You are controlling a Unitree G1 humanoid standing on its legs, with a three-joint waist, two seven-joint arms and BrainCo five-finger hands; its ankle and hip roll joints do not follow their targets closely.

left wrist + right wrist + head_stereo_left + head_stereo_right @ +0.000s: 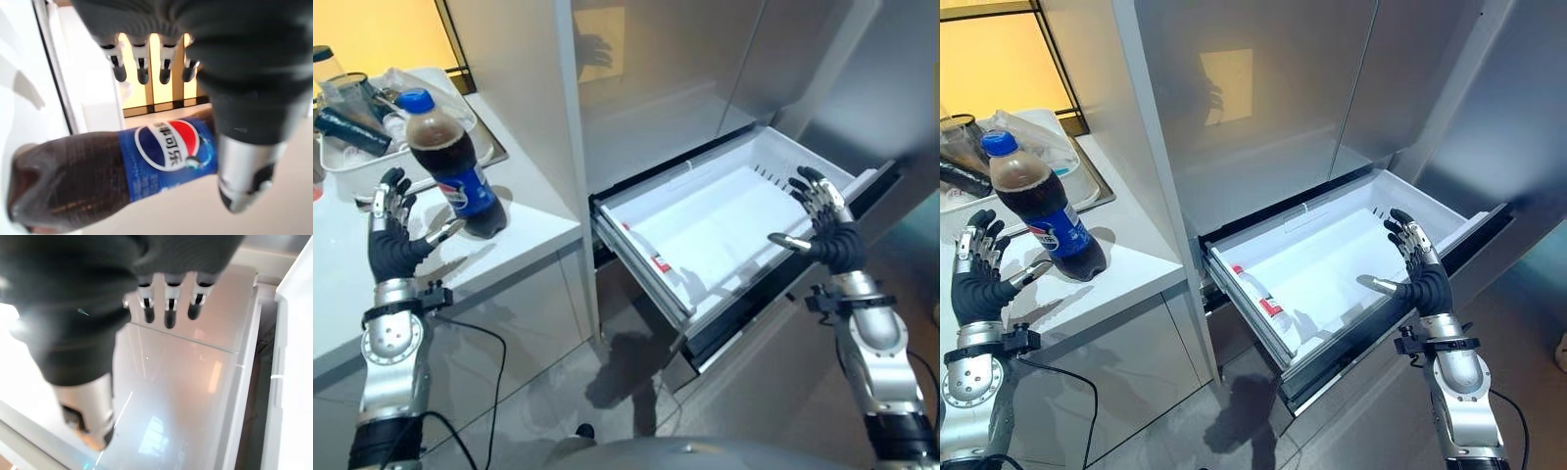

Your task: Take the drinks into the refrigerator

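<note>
A cola bottle (452, 164) with a blue cap and blue label stands upright on the white counter (524, 211), close to its front edge. My left hand (393, 238) is open just left of the bottle, its thumb (243, 171) near the label and its straight fingers apart from it. The refrigerator's white drawer (705, 235) is pulled out and holds a clear bottle with a red label at its left end. Over the drawer's right end hovers my right hand (829, 225), open with straight fingers (168, 308) and holding nothing.
A white tray (357, 162) with a dark bottle, a jar and plastic wrapping sits at the back left of the counter. The tall grey refrigerator doors (705, 69) rise behind the drawer. Grey floor (558, 392) lies below.
</note>
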